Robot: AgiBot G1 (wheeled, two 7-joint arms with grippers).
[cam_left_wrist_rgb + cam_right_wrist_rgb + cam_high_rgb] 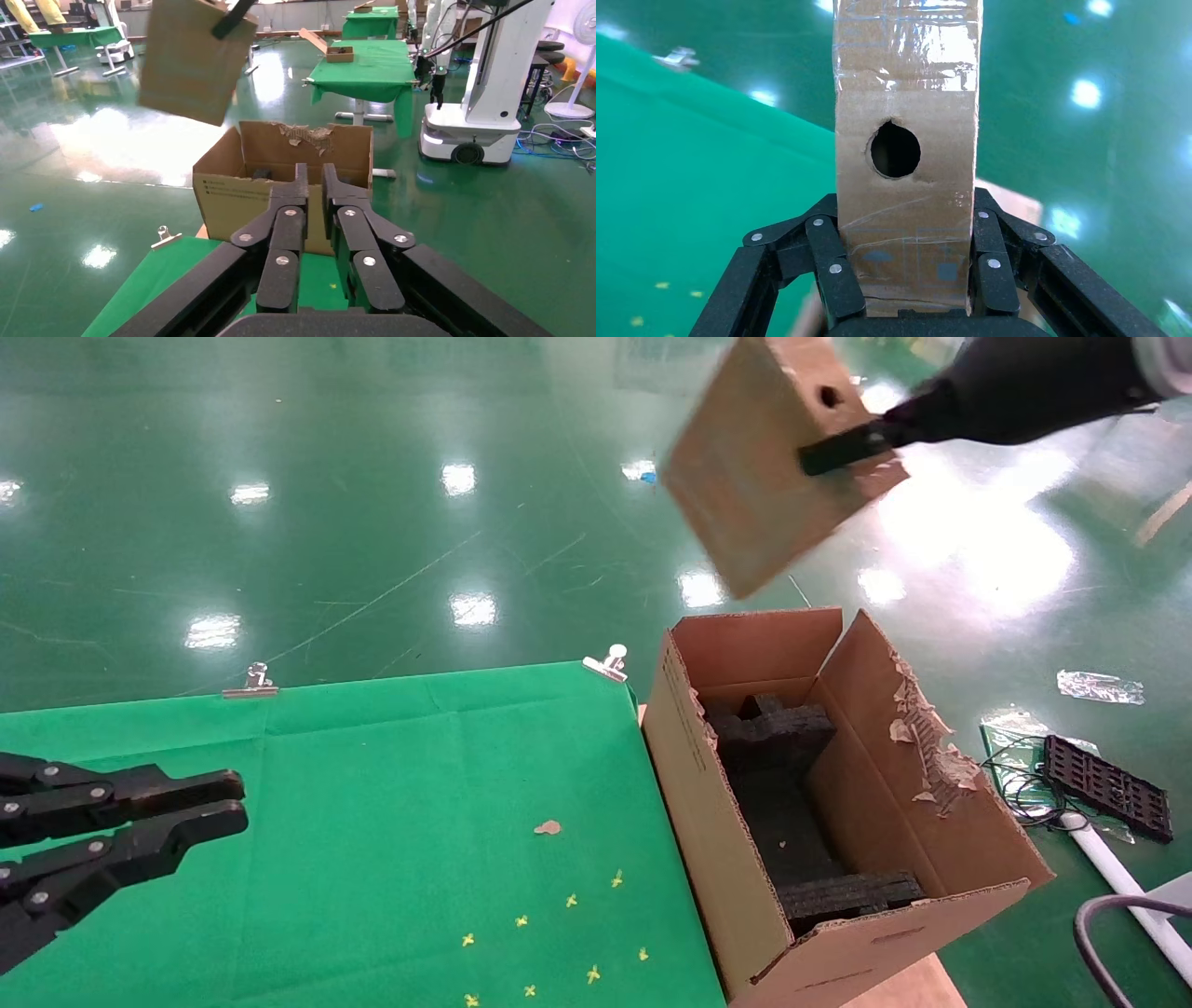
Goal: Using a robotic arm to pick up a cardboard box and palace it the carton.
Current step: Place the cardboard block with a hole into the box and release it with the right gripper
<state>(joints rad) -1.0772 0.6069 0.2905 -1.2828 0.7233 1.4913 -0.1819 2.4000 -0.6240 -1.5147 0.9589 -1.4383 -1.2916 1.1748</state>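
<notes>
Your right gripper [902, 281] has the cardboard box [764, 467] clamped between its jaws, lifted; below them the carton [819, 803] awaits. Left gripper [237, 803] idles, closed.

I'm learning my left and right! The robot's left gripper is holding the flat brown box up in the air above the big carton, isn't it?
Not quite. It is the right gripper that holds the cardboard box up in the air above the carton, as the head view shows. The left gripper hangs over the green table with nothing in it.
</notes>
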